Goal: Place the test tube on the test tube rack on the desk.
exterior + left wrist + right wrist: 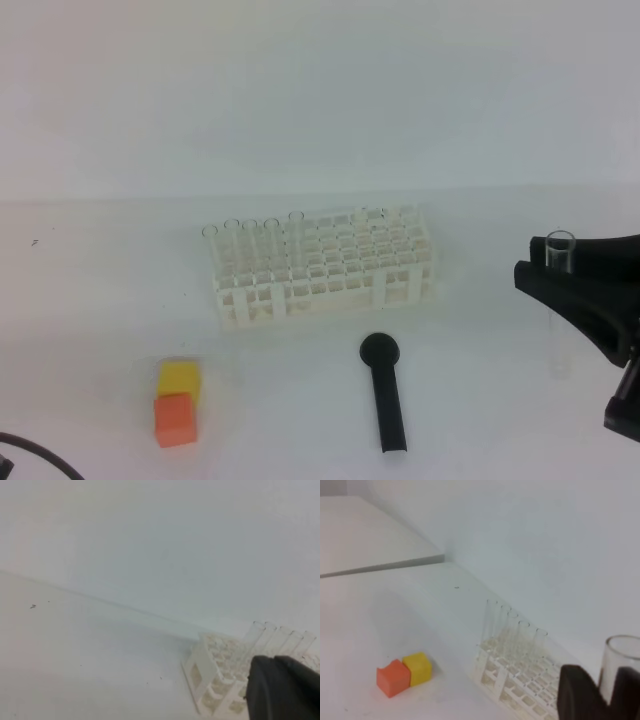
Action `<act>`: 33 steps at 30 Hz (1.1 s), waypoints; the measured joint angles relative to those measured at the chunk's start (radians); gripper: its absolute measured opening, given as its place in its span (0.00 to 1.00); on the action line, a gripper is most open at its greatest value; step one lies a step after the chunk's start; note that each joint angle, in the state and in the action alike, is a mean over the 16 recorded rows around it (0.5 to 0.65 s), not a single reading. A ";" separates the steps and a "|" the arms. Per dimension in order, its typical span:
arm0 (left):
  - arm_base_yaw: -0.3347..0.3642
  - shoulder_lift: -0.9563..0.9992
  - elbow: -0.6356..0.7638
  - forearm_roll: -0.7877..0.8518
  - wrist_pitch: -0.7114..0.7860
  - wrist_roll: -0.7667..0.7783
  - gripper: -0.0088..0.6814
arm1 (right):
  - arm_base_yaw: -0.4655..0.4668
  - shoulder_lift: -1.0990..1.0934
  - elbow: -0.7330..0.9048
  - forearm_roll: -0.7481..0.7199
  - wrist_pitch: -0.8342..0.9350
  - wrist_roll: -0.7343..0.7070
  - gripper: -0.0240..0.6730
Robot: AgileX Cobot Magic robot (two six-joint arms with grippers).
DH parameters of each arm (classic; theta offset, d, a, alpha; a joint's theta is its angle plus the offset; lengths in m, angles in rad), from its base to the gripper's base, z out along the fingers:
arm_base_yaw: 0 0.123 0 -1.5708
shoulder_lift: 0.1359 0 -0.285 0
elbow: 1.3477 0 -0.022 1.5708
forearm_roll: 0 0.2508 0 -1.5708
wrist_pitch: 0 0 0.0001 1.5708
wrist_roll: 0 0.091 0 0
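My right gripper (562,272) is shut on the test tube (561,246), which it holds upright above the desk (480,400) at the right, well to the right of the test tube rack (330,268). The tube's open top sticks up above the black fingers and its rounded end hangs below them. In the right wrist view the test tube (621,661) sits between the fingers (577,692), with the rack (520,682) behind and to the left. Several clear tubes stand in the rack's left end. The left gripper (281,689) is shut and empty, away from the rack (215,682).
A black tool (386,395) lies in front of the rack. A yellow block (179,381) and an orange block (175,419) sit together at the front left. A black cable (35,455) curves in at the bottom left corner.
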 joint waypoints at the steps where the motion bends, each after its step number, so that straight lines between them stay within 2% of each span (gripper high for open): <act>1: 0.000 0.000 0.000 0.000 0.000 0.000 0.01 | 0.000 0.000 0.000 0.000 -0.004 -0.004 0.21; 6: 0.000 0.000 0.000 0.000 0.000 -0.002 0.01 | 0.000 0.002 0.000 -0.038 -0.050 0.026 0.21; 10: 0.000 0.000 0.000 0.000 0.001 -0.004 0.01 | 0.000 0.014 -0.001 -0.171 -0.125 0.191 0.21; 14: 0.000 0.000 0.000 0.000 0.001 -0.005 0.01 | 0.008 0.037 -0.003 -0.420 -0.243 0.518 0.21; 21: 0.000 0.000 0.000 0.000 0.001 -0.001 0.01 | 0.072 0.123 -0.023 -1.055 -0.483 1.295 0.21; 24: 0.000 0.000 0.000 0.000 0.001 0.007 0.01 | 0.122 0.187 -0.046 -1.296 -0.590 1.568 0.21; 28: 0.000 0.000 0.000 0.000 0.001 0.017 0.01 | 0.193 0.298 -0.085 -1.521 -0.772 1.792 0.21; 33: 0.000 0.000 0.000 0.000 0.001 0.030 0.01 | 0.262 0.473 -0.157 -1.637 -1.009 1.891 0.21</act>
